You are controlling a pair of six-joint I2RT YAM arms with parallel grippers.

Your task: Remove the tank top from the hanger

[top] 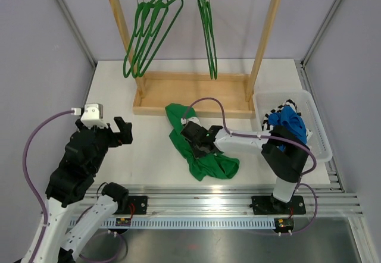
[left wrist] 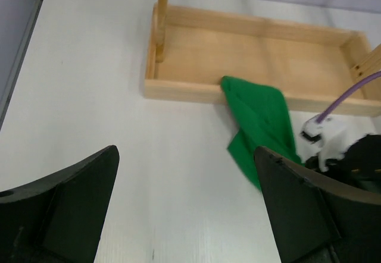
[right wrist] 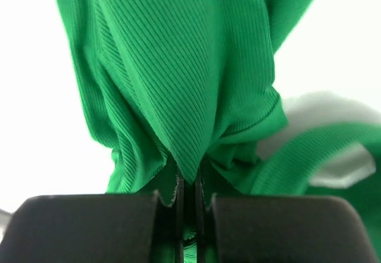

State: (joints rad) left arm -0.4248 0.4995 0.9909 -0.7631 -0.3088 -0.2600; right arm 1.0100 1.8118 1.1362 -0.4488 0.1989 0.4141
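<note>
1. My right gripper (top: 199, 143) (right wrist: 187, 185) reaches left across the white surface (top: 149, 156). It is shut narrow on a bunched fold of the green ribbed tank top (top: 205, 159) (right wrist: 178, 66). In the right wrist view the cloth is pinched between the two black pads and gathers into pleats from that spot.
2. The tank top lies crumpled on the surface in the middle of the scene, off the hangers. Its near end spreads out to the right. Its far end (left wrist: 259, 117) runs up to the front edge of the wooden rack's base and lies over it.
3. My left gripper (top: 122, 133) (left wrist: 187, 215) hovers above the surface on the left, well apart from the tank top. Its fingers are spread wide and hold nothing.
4. On the right, beside my right arm, a white plastic basket (top: 319, 133) holds blue clothing (top: 292, 123).
5. Farther back stands the light wooden rack with its shallow tray base (top: 196, 90) (left wrist: 250, 55), uprights and top rail.
6. From that rail hang green wire hangers, a cluster on the left (top: 149, 34) and more on the right (top: 208, 34).
</note>
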